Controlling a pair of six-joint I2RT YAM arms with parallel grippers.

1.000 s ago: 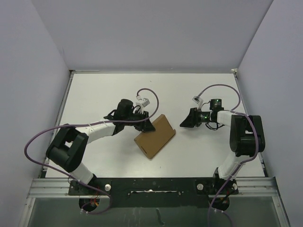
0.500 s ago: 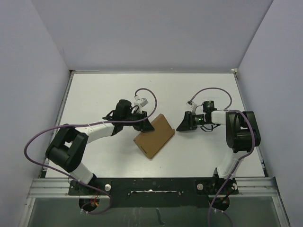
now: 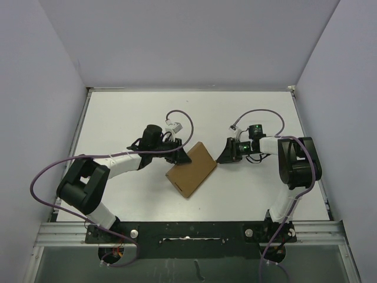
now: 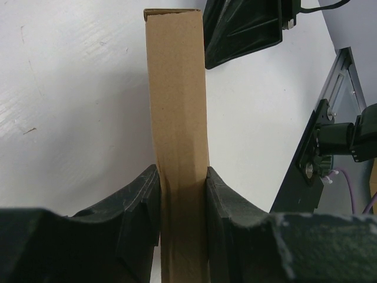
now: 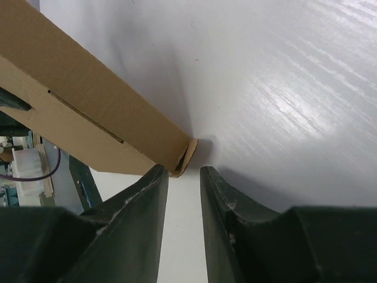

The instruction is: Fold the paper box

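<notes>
The paper box (image 3: 192, 171) is a thin brown cardboard box held at a tilt on the white table. My left gripper (image 3: 181, 154) is shut on its far left edge. In the left wrist view the box (image 4: 177, 88) runs straight out from between the jaws of that gripper (image 4: 183, 177). My right gripper (image 3: 221, 157) sits at the box's right corner, low over the table. In the right wrist view its fingers (image 5: 184, 171) stand a narrow gap apart with nothing between them. The box corner (image 5: 187, 154) lies just off the left fingertip.
The white table (image 3: 118, 118) is walled on three sides. A metal rail (image 3: 188, 231) with the arm bases runs along the near edge. Purple cables (image 3: 179, 115) loop above both wrists. The right gripper's black housing (image 4: 241, 29) shows past the box's end.
My right gripper has slid left across the table up to the box's right corner, and its jaws have narrowed. The left gripper and the box have stayed put.
</notes>
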